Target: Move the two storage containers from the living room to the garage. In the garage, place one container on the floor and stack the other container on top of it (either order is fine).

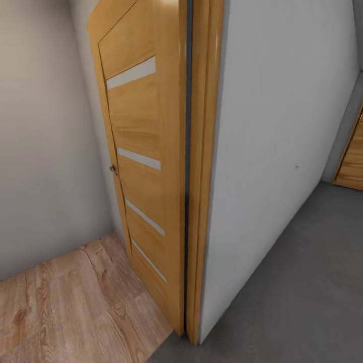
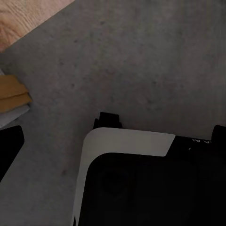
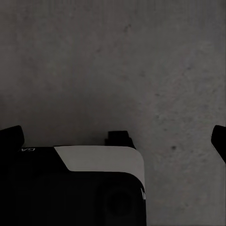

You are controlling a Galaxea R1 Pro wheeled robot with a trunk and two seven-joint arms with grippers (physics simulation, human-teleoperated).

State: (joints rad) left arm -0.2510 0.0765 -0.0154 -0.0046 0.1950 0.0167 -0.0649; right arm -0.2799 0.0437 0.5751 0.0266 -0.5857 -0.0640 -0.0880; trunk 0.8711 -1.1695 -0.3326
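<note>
Head view centre: our oak door (image 1: 143, 166) ajar, grey floor (image 1: 302, 282) lower right. Containers, likely light and thin-walled, want rim grips. Gripper states: both open.

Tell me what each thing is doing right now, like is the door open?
Door: swung open, standing against the beige wall.
Door handle: on the door's far edge, untouched.
Second door: far right, too little showing to tell.
Left gripper: open.
Right gripper: open too.
</note>
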